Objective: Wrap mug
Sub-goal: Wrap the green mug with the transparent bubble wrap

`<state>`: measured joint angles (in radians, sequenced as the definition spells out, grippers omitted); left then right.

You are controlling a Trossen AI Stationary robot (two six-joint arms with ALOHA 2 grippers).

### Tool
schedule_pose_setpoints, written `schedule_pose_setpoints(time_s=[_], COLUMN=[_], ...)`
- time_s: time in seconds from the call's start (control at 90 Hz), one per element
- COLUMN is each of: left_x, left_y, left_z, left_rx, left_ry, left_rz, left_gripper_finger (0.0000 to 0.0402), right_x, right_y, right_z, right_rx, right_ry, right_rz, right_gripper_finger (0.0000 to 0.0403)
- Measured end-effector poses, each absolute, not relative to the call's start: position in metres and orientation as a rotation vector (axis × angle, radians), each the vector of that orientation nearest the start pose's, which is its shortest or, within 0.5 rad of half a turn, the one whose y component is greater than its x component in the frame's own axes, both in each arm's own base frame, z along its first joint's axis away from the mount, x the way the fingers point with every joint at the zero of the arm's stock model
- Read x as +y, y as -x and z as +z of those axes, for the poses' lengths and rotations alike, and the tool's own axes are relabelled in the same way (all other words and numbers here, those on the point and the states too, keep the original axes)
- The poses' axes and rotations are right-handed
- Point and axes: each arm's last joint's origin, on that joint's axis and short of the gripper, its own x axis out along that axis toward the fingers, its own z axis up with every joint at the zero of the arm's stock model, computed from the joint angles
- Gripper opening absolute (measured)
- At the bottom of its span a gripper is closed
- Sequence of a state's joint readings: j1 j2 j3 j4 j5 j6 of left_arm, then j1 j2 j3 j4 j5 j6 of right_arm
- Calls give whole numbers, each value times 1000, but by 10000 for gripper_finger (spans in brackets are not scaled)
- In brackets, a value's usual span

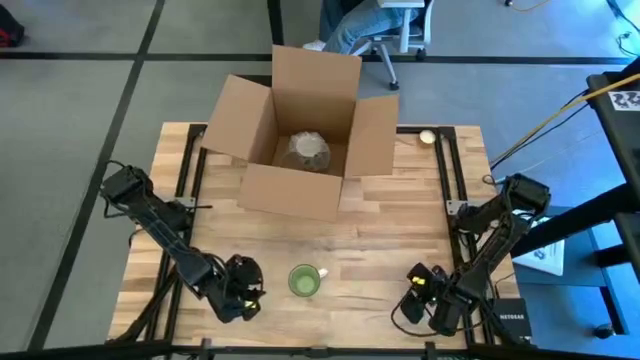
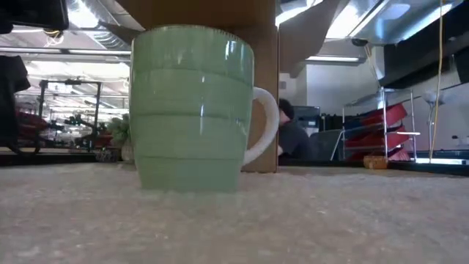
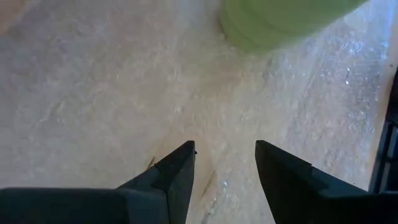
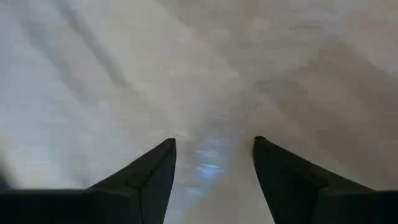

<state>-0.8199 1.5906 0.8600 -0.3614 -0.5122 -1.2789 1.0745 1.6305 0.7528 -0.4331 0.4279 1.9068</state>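
The green mug with its pale handle stands upright on its base near the table's front edge, on a clear bubble-wrap sheet that lies flat over the wood. My left gripper is open just left of the mug, low over the sheet; in its wrist view the mug lies ahead of the fingers. My right gripper is open well to the right of the mug, also low over the sheet, with nothing between its fingers.
An open brown cardboard box stands at the table's far middle with a bubble-wrapped bundle inside. A small pale round thing lies at the far right. A person sits on a chair beyond the table.
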Motion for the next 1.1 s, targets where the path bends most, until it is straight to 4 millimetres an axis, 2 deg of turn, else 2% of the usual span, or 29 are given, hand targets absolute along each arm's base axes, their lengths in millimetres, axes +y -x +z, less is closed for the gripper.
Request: schedule_pose_setpoints(time_s=[0.144, 0.233, 0.322, 0.444, 0.489, 0.611, 0.744, 0.933, 1.033, 1.1], left_x=[-199, -198, -198, -197, -197, -197, -198, -198, -198, -198], left_y=[-213, -214, -215, -215, -216, -217, -219, -220, -220, -220], left_z=[167, 166, 167, 167, 167, 168, 170, 170, 170, 171], left_rx=[832, 827, 819, 809, 799, 761, 731, 713, 712, 711], left_ry=[520, 526, 528, 526, 523, 510, 490, 487, 493, 497], left_rz=[305, 313, 315, 322, 327, 336, 317, 325, 327, 328], left_gripper_finger=[153, 153, 153, 153, 153, 153, 153, 153, 153, 153], right_x=[223, 222, 221, 226, 227, 234, 233, 217, 207, 201], right_y=[-145, -151, -160, -174, -179, -203, -236, -281, -302, -315], right_z=[119, 116, 117, 127, 131, 155, 184, 219, 229, 227], right_rx=[909, 869, 812, 774, 748, 598, 514, 433, 378, 350], right_ry=[-832, -823, -786, -734, -698, -585, -416, -269, -238, -223], right_rz=[-485, -483, -434, -353, -327, -278, -219, -142, -76, -35], right_gripper_finger=[196, 175, 128, 31, 14, 17, 3, 3, 2, 2])
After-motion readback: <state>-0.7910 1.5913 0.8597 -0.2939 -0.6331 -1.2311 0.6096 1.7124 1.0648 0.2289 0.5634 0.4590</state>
